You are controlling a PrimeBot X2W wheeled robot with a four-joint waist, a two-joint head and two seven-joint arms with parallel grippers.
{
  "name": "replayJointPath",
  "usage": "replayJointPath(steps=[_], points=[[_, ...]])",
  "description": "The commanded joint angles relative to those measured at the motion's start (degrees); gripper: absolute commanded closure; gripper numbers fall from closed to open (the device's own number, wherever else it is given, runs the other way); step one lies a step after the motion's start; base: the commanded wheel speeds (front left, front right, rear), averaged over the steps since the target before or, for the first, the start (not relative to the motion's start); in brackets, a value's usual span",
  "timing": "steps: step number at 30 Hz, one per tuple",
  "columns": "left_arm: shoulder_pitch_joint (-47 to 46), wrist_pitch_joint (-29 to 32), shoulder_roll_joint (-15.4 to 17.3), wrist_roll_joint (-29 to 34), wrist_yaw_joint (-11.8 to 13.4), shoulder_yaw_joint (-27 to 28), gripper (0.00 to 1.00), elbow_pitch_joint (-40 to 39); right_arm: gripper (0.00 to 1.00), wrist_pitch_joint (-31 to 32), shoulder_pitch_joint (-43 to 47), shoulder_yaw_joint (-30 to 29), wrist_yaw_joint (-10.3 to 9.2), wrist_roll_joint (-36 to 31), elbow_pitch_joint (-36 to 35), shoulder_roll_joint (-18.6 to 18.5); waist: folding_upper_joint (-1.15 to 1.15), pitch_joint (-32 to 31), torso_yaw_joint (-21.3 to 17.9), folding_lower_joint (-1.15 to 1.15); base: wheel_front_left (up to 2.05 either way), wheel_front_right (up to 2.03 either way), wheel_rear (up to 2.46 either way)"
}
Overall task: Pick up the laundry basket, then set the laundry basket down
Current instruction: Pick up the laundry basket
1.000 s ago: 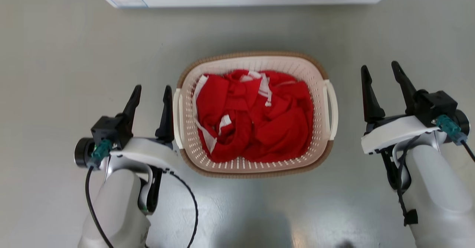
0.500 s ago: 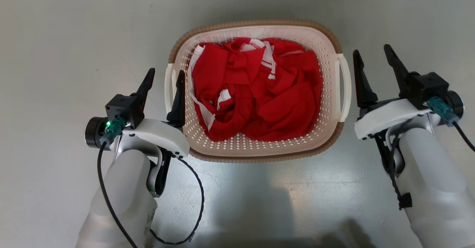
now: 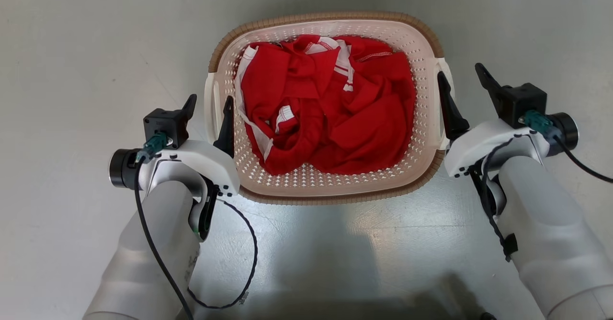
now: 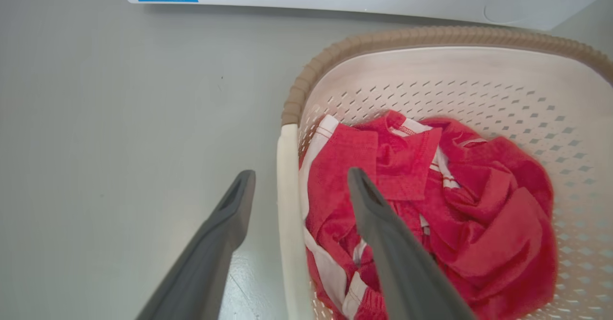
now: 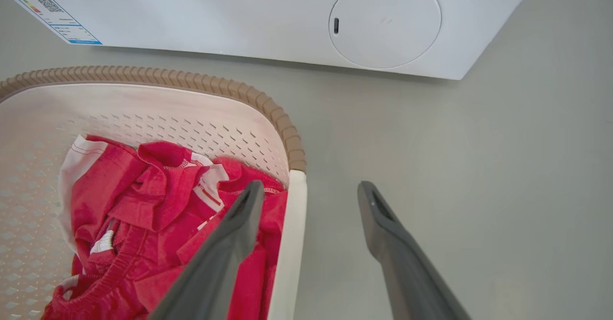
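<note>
On the grey floor [image 3: 86, 47], centre of the head view, the laundry basket [image 3: 325, 18] sits holding red clothes [image 3: 330, 114]. At its 9 o'clock the left end effector [image 3: 210, 100] is released, fingers astride the white handle [image 4: 287, 205]. At 3 o'clock the right end effector [image 3: 459, 71], also released, straddles the other handle [image 5: 292, 234]. A washer [image 5: 215, 8] stands at 12 o'clock

left gripper [image 3: 210, 98] parted, right gripper [image 3: 459, 71] parted
</note>
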Motion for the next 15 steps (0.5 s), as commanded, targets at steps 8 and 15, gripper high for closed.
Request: replayJointPath(steps=[8,15], points=[[-2.2,-0.3,1.4,-4.6,-0.7,-2.9,0.00,6.4,0.00,0.3,-2.5,4.7,0.17,4.4,8.1,1.2,0.00,0.5,0.5,0.00,0.00,0.00,0.00],[-5.4,-0.3,1.4,-8.3,-1.4,-6.6,0.00,11.7,0.00,1.5,-5.1,8.9,0.17,9.0,11.5,1.2,0.00,1.8,0.6,0.00,0.00,0.00,0.00]])
